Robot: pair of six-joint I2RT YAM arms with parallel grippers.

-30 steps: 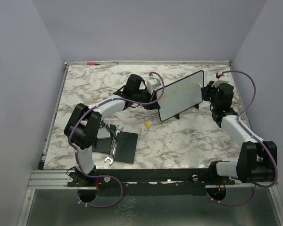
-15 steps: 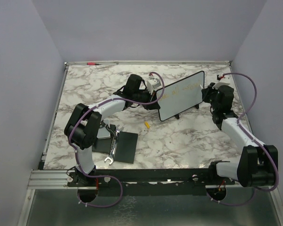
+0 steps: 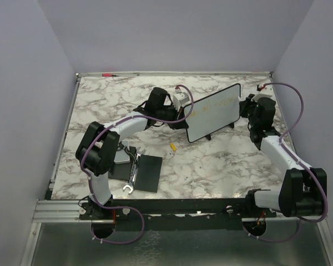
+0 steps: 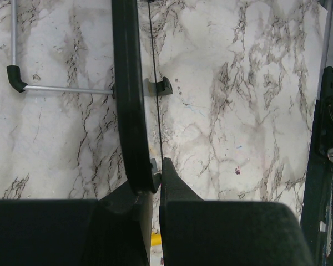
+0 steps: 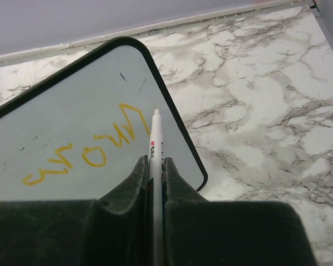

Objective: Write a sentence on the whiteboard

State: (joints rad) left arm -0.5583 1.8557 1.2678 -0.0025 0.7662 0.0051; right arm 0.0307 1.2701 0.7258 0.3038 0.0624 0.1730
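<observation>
Whiteboard [image 3: 213,112], small, white, black-framed, propped at far mid-table, left edge pinched in left gripper [image 4: 157,169]. Right gripper [image 5: 154,166] clamped on slim white marker [image 5: 155,136], tip at board's right edge, beside yellow lettering [image 5: 86,152].

The whiteboard [image 5: 61,105] runs off the left edge, cutting the sentence [image 5: 91,152] at lower left; from above the lettering is unreadably small. The right gripper [image 5: 155,162] leaves the marker's [image 5: 155,127] lower barrel in view.

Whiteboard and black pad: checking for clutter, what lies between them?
In the top view, only a small yellow piece lies between the whiteboard and the black pad; the table there is otherwise bare.
</observation>
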